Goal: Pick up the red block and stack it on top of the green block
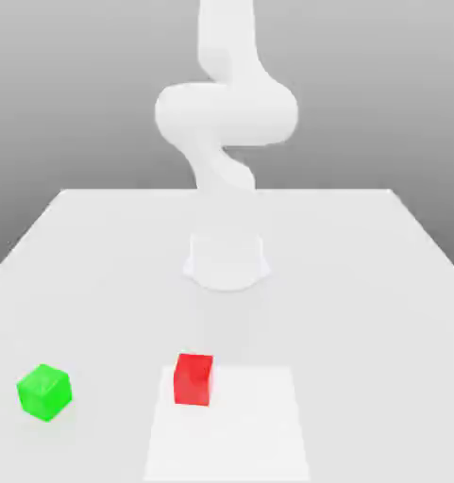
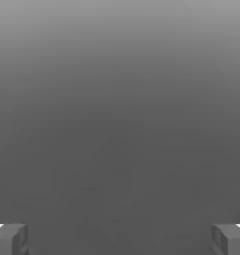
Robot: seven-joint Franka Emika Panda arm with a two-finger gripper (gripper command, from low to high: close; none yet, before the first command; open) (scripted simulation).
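Pincer [image 2: 120, 239] fingertips [image 2: 9, 239] are seen set wide apart in the hand view, nothing held or touched between them, against a plain grey ground. Across the exterior view the white worktop [image 1: 362, 283] is shown with the arm [image 1: 226, 113] rising from its base. Near the front edge the red block [image 1: 193, 379] is placed, and the green block [image 1: 44, 391] well apart toward the exterior view's left.

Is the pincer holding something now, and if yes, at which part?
Nothing is held. The pincer is open with nothing between its fingertips; the red block and green block sit apart on the table.
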